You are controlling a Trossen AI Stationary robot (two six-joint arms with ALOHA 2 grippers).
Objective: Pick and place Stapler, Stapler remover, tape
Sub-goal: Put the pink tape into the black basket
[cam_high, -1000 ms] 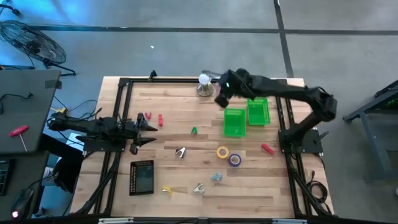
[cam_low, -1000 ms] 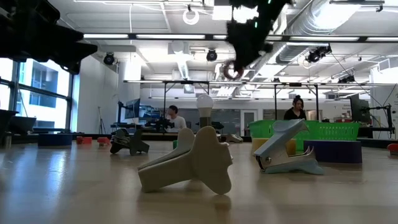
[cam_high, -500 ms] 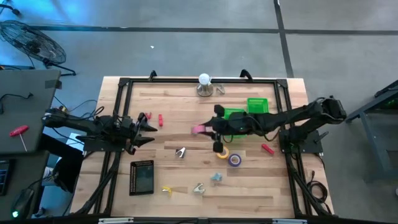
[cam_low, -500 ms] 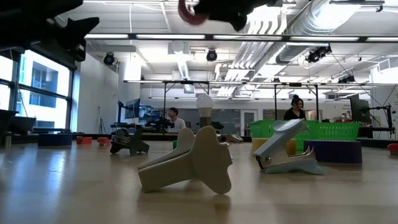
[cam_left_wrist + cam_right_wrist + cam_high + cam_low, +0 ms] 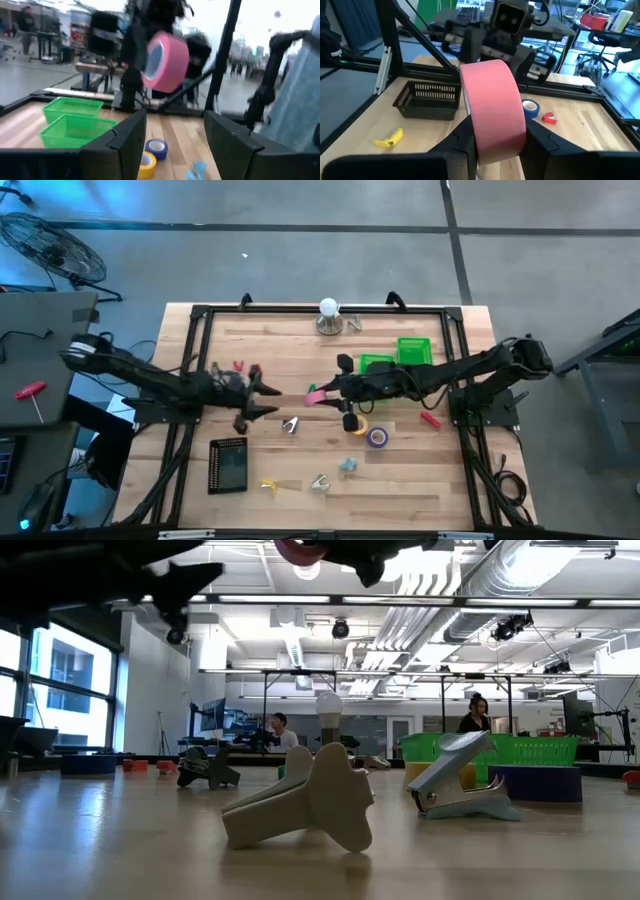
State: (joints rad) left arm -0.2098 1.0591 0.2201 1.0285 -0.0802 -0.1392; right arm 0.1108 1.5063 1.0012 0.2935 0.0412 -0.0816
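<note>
Right gripper [image 5: 318, 393] clamped on the pink tape roll [image 5: 492, 107], held in the air over mid-table. Left gripper [image 5: 262, 391] faces it, fingers apart, empty.

We judge a handover is in hand (if so, keep the roll steady and let the left fingers close squarely across its width before the right lets go).

Count: two green bins [image 5: 377, 367]; yellow [image 5: 358, 424], purple and blue rolls on the wood, plus the pink; one black basket [image 5: 228, 464].

Two green bins [image 5: 395, 358], a black basket [image 5: 228, 465] and a light bulb [image 5: 328, 308] sit on the wooden table [image 5: 400, 480].
</note>
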